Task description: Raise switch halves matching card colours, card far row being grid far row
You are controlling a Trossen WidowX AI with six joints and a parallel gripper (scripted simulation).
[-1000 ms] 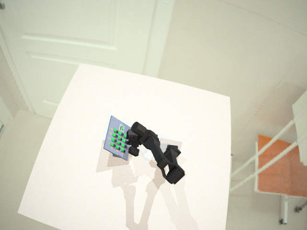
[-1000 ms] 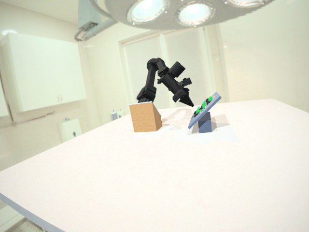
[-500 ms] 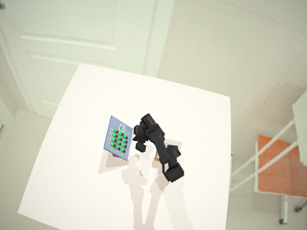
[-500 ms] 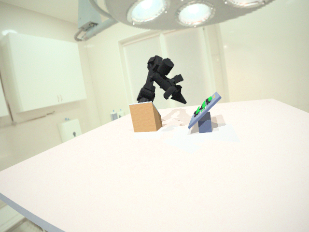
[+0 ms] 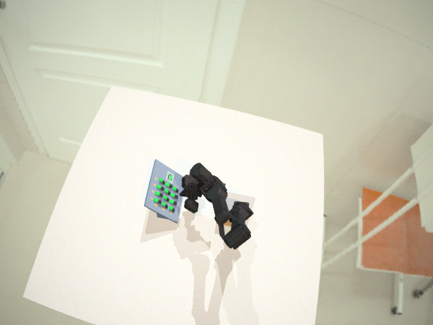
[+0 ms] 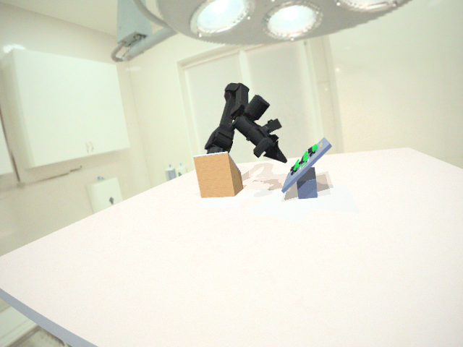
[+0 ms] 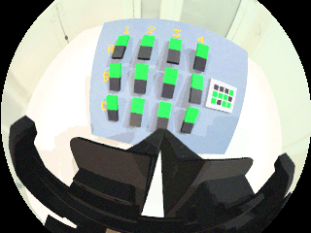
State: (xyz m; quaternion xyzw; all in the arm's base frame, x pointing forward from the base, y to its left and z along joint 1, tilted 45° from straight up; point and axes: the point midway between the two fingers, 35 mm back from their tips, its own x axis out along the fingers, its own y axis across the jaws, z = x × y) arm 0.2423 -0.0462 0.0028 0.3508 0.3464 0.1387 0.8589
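The tilted blue panel carries switches in rows A to C, columns 1 to 4, each with a green far half and a dark grey near half. Which halves are raised is hard to tell. The white card reads, far row first: dark, dark, dark, green; green, green, green, dark; green, dark, green, green. My gripper is shut and empty, held off the panel's near side without touching it. In the wrist view its tips overlap the near end of switch C3.
The panel stands on a dark blue support on the white table. A wood-sided block stands by the arm's base. The arm's shadows fall across the table.
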